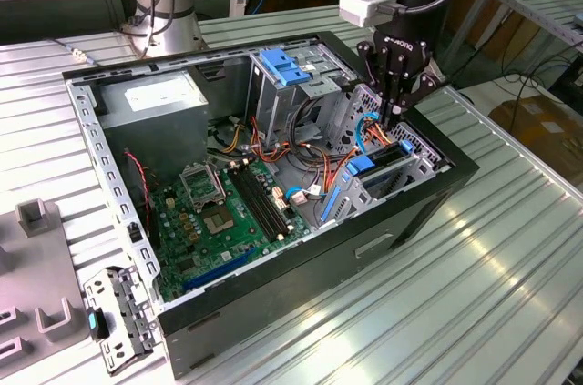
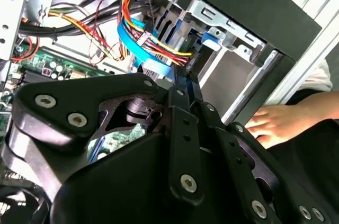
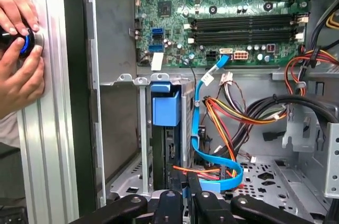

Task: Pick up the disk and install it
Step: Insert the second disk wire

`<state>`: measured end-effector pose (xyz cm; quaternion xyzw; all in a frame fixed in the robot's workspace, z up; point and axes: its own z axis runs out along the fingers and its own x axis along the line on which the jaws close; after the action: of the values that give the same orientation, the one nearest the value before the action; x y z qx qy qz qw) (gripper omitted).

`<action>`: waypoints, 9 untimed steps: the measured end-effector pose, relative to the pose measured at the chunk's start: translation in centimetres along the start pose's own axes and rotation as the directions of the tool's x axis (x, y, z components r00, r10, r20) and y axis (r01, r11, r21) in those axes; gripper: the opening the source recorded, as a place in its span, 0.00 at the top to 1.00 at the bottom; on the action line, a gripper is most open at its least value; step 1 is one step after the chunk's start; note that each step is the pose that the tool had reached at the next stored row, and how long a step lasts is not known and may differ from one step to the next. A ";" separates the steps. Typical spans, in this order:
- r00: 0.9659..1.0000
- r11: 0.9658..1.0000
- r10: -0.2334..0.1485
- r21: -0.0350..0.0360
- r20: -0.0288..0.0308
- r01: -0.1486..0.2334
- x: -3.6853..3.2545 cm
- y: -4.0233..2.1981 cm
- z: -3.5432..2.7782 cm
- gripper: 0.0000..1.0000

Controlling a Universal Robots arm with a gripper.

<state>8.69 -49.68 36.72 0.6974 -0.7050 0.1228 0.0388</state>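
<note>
The disk (image 1: 375,165), dark grey with a bright blue carrier, stands on edge inside the drive cage at the case's corner on the exterior view's right. In the first wrist view its blue carrier end (image 3: 166,105) shows between the cage's metal walls. My gripper (image 1: 393,119) hangs straight down over the cage's far end, just above the disk and the cables there. Its black fingers are nearly shut, most likely on something thin, in the second wrist view (image 2: 184,78) and the first wrist view (image 3: 185,180). Whether the tips touch the disk is hidden.
The open computer case (image 1: 118,221) lies on a ribbed metal table. Orange, red and blue cables (image 3: 222,128) crowd beside the cage. A pale-blue plate (image 1: 284,68) tops another cage. A grey bracket (image 1: 114,317) lies outside the case. A person's hands (image 3: 18,49) rest beside the case.
</note>
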 end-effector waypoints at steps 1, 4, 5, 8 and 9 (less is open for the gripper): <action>1.000 1.000 0.001 0.004 0.004 -0.001 0.02 0.44 0.02 0.84; 1.000 1.000 0.006 0.008 0.031 -0.006 0.35 1.14 0.09 0.84; 0.999 1.000 0.007 0.008 0.041 -0.007 0.48 1.26 0.12 0.84; 0.998 1.000 0.011 0.009 0.068 -0.011 0.84 1.51 0.23 0.84; 0.996 1.000 0.013 0.010 0.087 -0.014 1.20 1.61 0.35 0.84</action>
<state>7.11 -50.93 36.46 0.6975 -0.7100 0.0964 0.0035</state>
